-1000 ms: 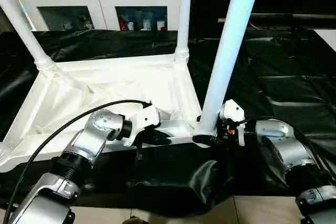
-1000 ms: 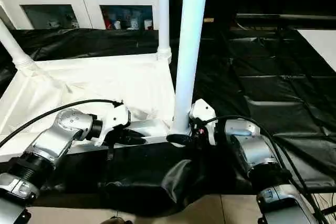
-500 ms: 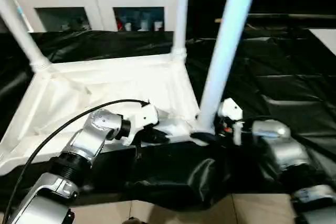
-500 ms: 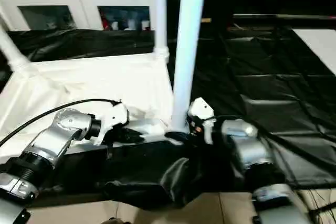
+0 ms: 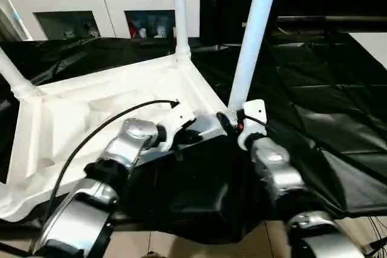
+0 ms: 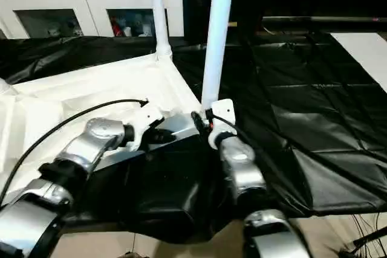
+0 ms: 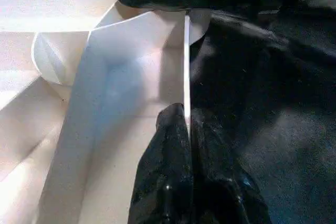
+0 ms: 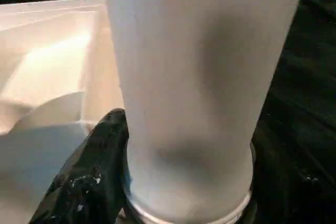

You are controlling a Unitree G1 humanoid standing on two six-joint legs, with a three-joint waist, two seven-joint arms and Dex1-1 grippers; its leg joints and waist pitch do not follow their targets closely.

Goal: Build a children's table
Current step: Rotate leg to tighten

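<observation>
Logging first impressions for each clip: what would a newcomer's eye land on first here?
The tall white leg rising from the near right corner of the upturned tabletop, with the right hand closed around its base. Beside it, the left hand pinches the tabletop's near rim. Two more legs stand at the far corners, all on black sheeting.

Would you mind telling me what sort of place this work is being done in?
Probably an indoor lab or workshop: the upturned tabletop lies on black sheeting, with a white glass-doored cabinet behind and pale tiled floor at the sheet's near edge.
</observation>
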